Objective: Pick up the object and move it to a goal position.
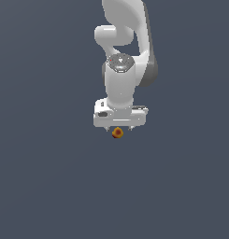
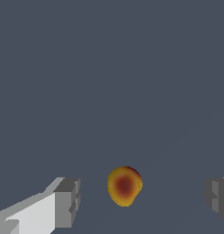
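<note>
Because the object (image 1: 117,133) is so small against the white tool (image 1: 118,128), it will probably be very light, and the risk is less in lifting it than in nudging it away or letting it squirt out of a closing grip. In the exterior view it sits at the centre of the frame, just under the tool body. In the wrist view the object (image 2: 125,185) lies low in the frame, between the two grey fingertips (image 2: 67,201), nearer the left one, which stand wide apart and clear of it on both sides. Its rounded, slightly lumpy orange-yellow skin with a red-brown patch looks smooth, so likely slippery; whether it is soft cannot be told. The safest hold seems across its widest middle, pads meeting it evenly from both sides.
</note>
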Motion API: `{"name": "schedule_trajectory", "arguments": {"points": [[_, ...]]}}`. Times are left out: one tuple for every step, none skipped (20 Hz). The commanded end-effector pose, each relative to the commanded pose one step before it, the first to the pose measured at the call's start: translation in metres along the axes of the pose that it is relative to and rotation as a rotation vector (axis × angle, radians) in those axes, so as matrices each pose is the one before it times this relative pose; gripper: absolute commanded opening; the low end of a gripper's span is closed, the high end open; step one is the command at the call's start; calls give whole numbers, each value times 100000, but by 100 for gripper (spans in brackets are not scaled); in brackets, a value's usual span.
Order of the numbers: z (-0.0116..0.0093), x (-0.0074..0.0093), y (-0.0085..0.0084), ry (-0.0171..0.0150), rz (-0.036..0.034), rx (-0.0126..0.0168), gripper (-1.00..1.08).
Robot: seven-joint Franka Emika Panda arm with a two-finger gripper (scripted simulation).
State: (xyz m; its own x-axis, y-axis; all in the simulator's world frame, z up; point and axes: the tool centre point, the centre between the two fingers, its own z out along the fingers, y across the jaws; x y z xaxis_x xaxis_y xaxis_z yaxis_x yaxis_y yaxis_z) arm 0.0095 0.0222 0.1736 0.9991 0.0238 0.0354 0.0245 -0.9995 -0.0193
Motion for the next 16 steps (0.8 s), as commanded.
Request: {"name": "schedule_trajectory", "arguments": {"points": [[0,0,1,0,0,0,100],[-18,10,10,5,1,69,100],[-49,30,23,7,9,138,100],[-82,49,39,14,14,238,100],[-115,67,57,22,23,351,100],[-145,84,71,30,33,445,100],[-131,75,65,30,38,412,100],[-97,55,47,23,38,306,100],[-62,35,31,15,37,203,100],[-28,15,19,7,36,114,100],[5,-4,-9,0,0,0,100],[21,-9,-7,-7,-23,-95,100],[-6,6,6,3,-65,-22,100],[7,-8,-31,0,0,0,100],[42,-27,25,-18,228,-5,100],[72,-48,7,-27,330,-15,100]]}}
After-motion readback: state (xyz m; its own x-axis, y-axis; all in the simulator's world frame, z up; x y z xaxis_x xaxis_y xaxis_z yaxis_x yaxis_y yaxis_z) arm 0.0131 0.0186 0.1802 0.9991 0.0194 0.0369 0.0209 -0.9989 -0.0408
